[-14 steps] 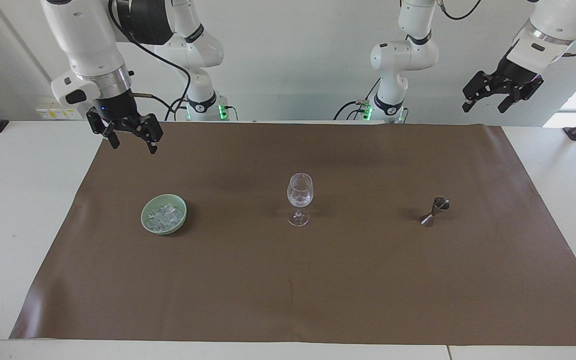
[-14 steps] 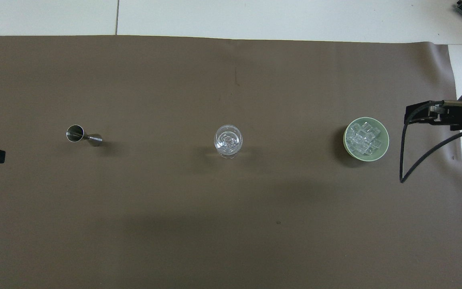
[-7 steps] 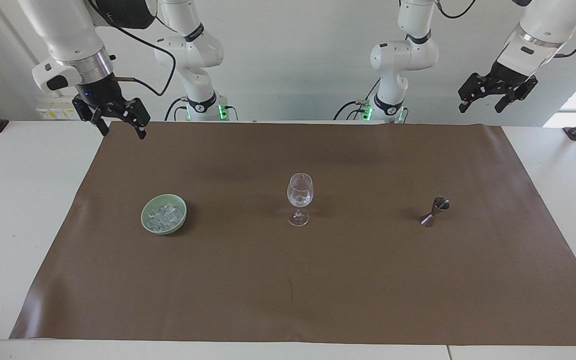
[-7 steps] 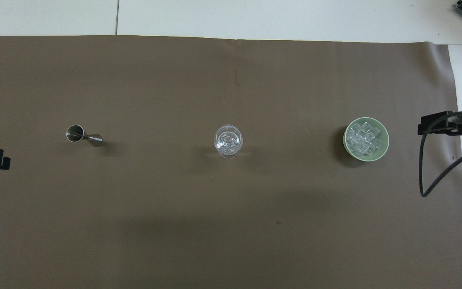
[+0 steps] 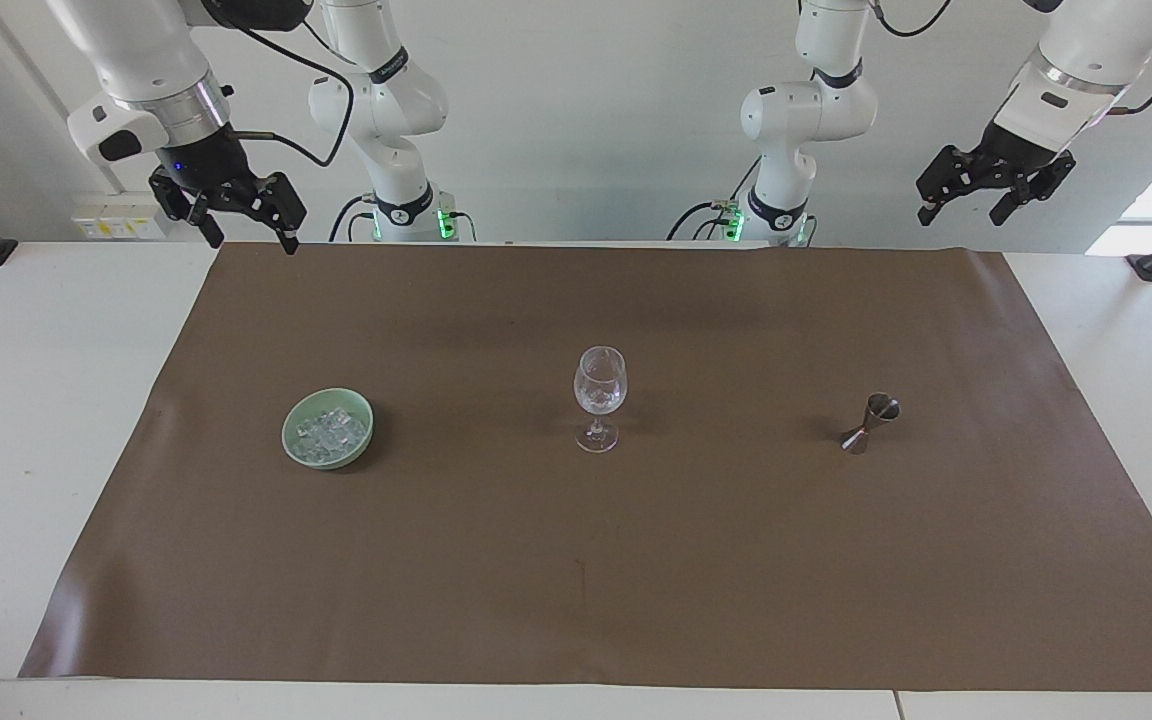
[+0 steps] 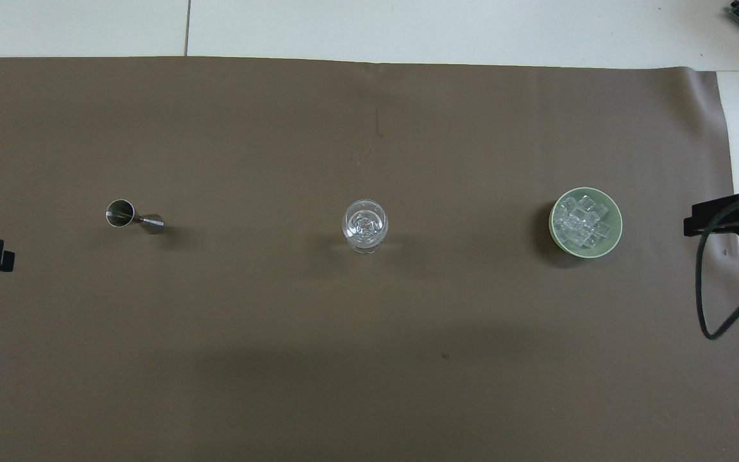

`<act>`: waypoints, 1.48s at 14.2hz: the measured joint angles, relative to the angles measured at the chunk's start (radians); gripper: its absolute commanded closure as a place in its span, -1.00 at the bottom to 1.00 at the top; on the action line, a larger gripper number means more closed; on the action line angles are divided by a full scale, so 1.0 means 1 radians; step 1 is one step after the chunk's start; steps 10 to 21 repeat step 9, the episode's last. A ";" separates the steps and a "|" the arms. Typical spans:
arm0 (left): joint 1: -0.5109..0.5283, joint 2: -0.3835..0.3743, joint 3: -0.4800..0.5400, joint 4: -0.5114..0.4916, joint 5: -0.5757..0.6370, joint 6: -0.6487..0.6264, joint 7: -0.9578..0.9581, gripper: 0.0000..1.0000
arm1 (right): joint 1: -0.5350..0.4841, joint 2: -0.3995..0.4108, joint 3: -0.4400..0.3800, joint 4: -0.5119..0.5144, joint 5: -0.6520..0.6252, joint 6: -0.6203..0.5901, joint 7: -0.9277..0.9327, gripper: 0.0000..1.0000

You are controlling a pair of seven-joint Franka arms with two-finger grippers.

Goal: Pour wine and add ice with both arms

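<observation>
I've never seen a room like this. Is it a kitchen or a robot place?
Most likely a robot lab, not a kitchen. Two white arms stand by a plain table, the right pincer and left pincer raised and open. Only a wine glass, jigger and bowl of ice sit on a brown mat.

You have the small steel jigger standing upright toward the left arm's end of the tabletop, and clear ice cubes heaped toward the right arm's end.

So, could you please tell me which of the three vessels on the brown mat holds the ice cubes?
The pale green bowl, toward the right arm's end, holds the ice cubes; the steel jigger shows none.
</observation>
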 measured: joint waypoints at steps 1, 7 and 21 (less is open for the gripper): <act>0.000 0.000 0.000 0.000 0.000 0.000 0.000 -1.00 | 0.000 0.000 0.001 0.002 0.000 0.000 0.000 -1.00; 0.000 0.000 0.000 0.000 0.000 0.000 0.000 -1.00 | 0.000 0.000 0.003 -0.004 0.000 0.015 0.000 -1.00; 0.000 0.000 0.000 0.000 0.000 0.000 0.000 -1.00 | 0.001 0.000 0.003 -0.009 0.000 0.027 0.000 -1.00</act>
